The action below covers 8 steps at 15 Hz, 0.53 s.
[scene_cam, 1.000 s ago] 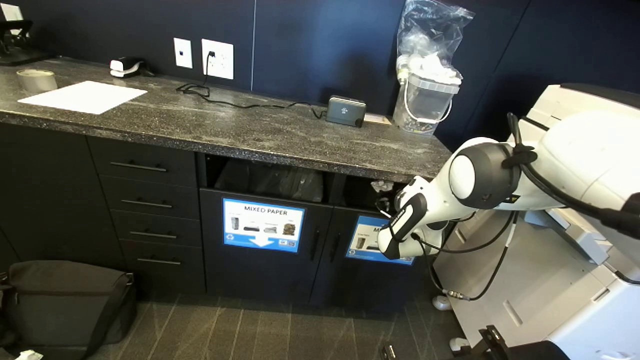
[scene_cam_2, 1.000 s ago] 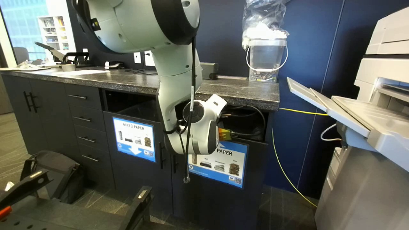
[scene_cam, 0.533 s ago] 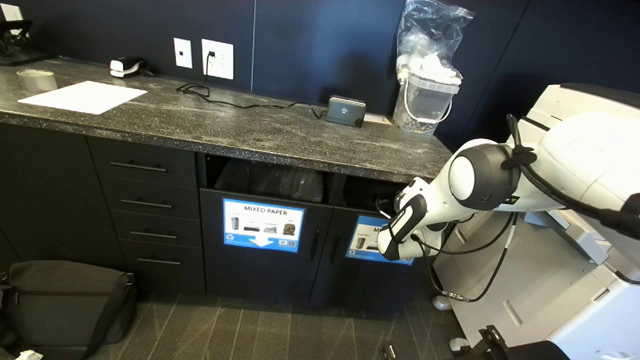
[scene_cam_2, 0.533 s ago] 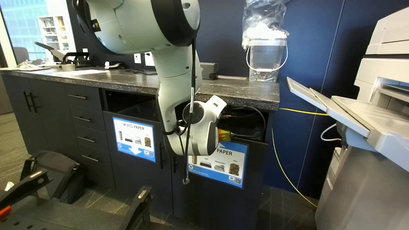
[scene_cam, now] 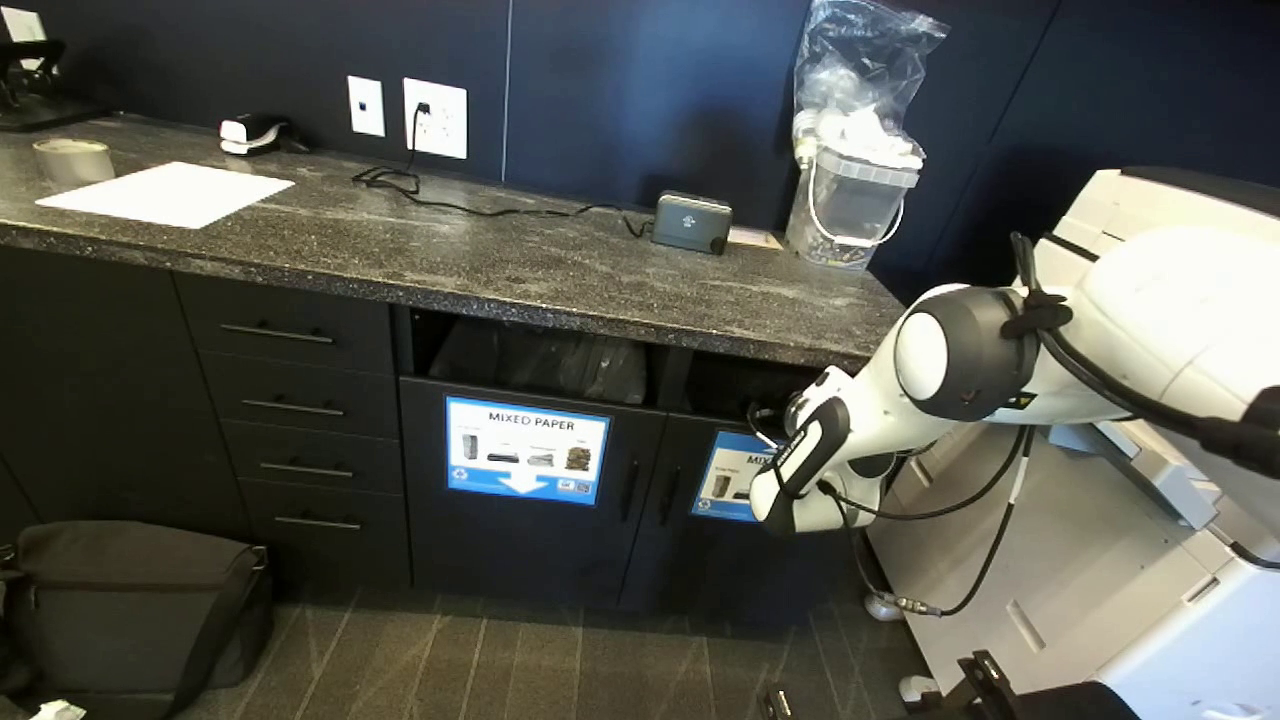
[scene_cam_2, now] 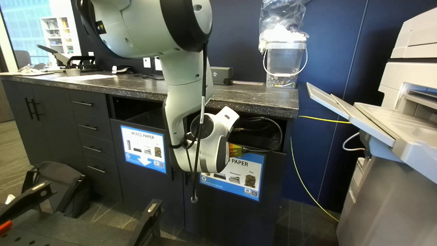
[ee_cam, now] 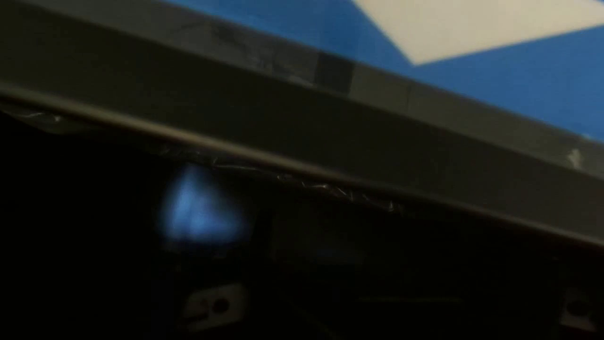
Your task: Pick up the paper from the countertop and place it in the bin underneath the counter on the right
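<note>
Where the dark, sign-fronted bin (scene_cam_2: 235, 212) gapes, one pale-tipped pincer (ee_cam: 396, 308), spread wide, gripping nothing visible; release of crumpled white paper (indistinct) presumed; next: backing clear.

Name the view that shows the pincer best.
The wrist view: the pincer looks open, its fingers dim but apart near the bottom edge. Both exterior views show the arm at the dark bin bay, the pincer itself indistinct.
</note>
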### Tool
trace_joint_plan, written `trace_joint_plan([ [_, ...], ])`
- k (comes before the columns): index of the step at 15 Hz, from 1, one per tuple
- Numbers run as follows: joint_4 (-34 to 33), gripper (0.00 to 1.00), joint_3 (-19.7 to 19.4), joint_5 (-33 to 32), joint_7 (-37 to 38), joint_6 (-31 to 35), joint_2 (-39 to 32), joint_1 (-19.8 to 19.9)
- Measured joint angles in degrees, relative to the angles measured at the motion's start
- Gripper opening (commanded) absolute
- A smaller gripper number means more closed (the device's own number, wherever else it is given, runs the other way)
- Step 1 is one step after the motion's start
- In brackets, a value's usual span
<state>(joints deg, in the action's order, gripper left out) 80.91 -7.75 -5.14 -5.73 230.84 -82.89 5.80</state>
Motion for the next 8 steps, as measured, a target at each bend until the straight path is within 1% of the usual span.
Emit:
trace_joint_plan([
  [5, 6.94, 1.0, 0.04, 4.0, -0.85, 11.04, 0.17, -1.94],
  [8, 7.29, 1.0, 0.04, 6.84, -1.99, 10.31, 0.78, -3.4],
])
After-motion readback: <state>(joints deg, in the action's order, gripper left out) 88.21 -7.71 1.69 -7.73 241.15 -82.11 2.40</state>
